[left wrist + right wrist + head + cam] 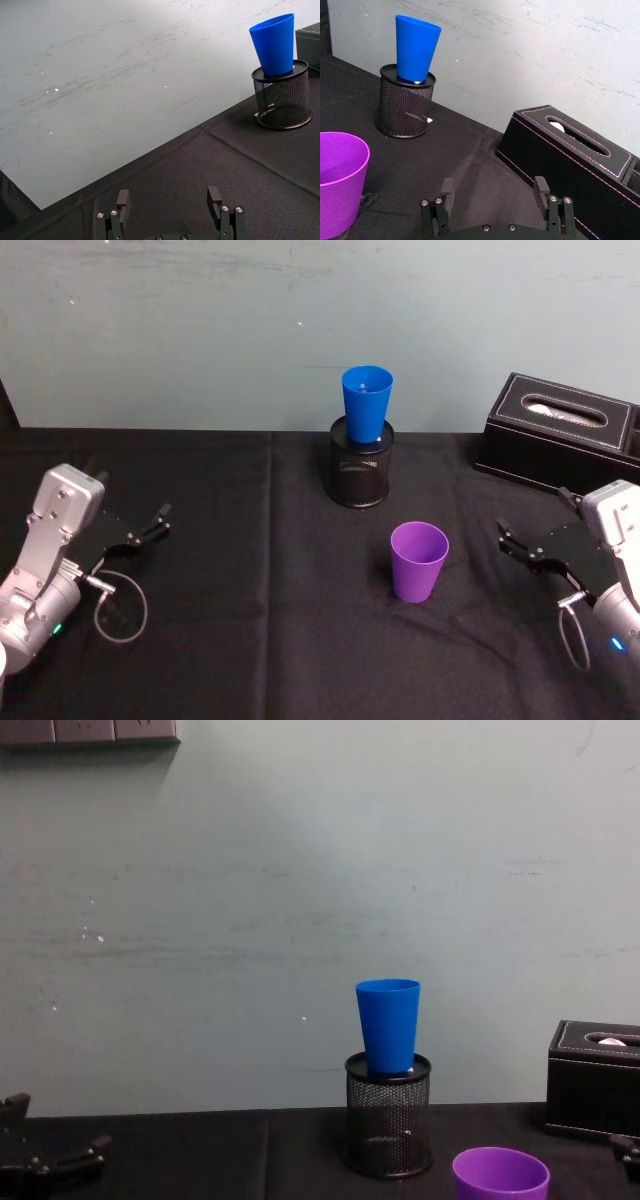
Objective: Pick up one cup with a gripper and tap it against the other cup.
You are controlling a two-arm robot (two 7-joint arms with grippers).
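The purple cup (419, 560) stands upright and empty on the desk (250, 620), near the right gripper (504, 538) and to its left. That gripper's jaws are spread, hold nothing and point toward the cup. The left gripper (160, 520), likewise spread and empty, lies well apart at the desk's left side, so the right arm is nearer. The blue cup (366, 403) sits upright on the flat top of the mesh pen holder (361, 475), behind the purple cup and higher.

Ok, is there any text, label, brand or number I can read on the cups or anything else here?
None readable. The purple plastic tumbler, bright blue plastic tumbler, black mesh pen holder and black stitched tissue box show plain surfaces with no lettering.
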